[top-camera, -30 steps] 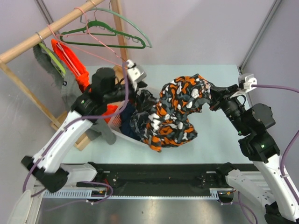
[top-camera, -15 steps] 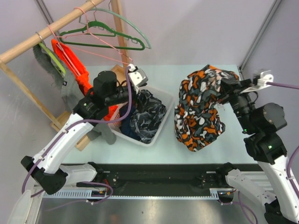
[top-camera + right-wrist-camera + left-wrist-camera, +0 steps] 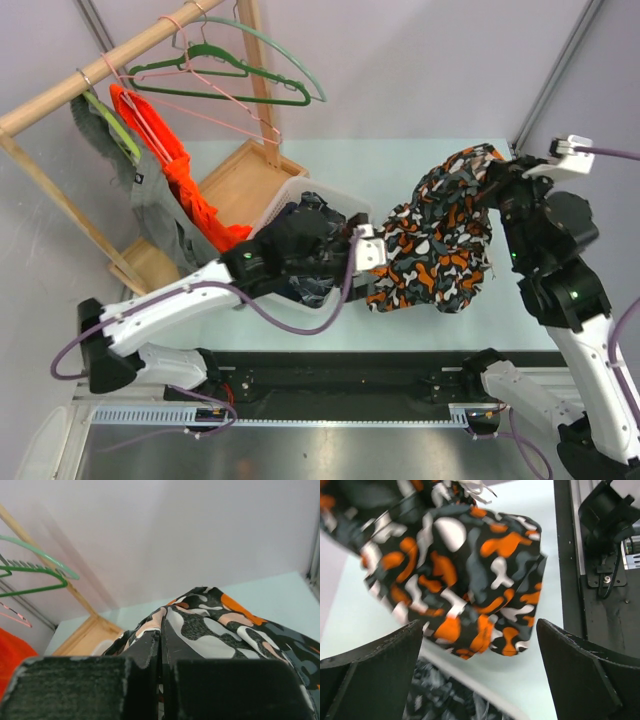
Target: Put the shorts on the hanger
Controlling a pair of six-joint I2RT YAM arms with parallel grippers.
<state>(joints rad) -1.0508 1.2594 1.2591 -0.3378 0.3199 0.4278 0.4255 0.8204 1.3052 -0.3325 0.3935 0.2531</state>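
Note:
The shorts [image 3: 432, 238], dark cloth with orange, white and grey blobs, hang over the table's right half. My right gripper [image 3: 492, 168] is shut on their top fold, and in the right wrist view the closed gripper [image 3: 161, 630] pinches the shorts [image 3: 220, 622]. My left gripper [image 3: 378, 260] reaches over the basket to the shorts' lower left edge. It is open [image 3: 480, 655], with the shorts [image 3: 465, 570] hanging just beyond its fingers and nothing between them. The pink wire hanger [image 3: 205, 100] hangs on the wooden rail at the back left.
A white basket [image 3: 352, 212] of dark clothes [image 3: 310, 222] sits under the left arm. On the wooden rail [image 3: 100, 68] hang a dark green hanger [image 3: 230, 72], a pale green hanger [image 3: 290, 58], an orange garment [image 3: 170, 170] and grey clothes [image 3: 105, 130]. A black rail [image 3: 330, 375] runs along the near edge.
The right gripper has carried the shorts from over the basket's right edge to the right. The left arm has swung from the rack side across the basket toward the shorts.

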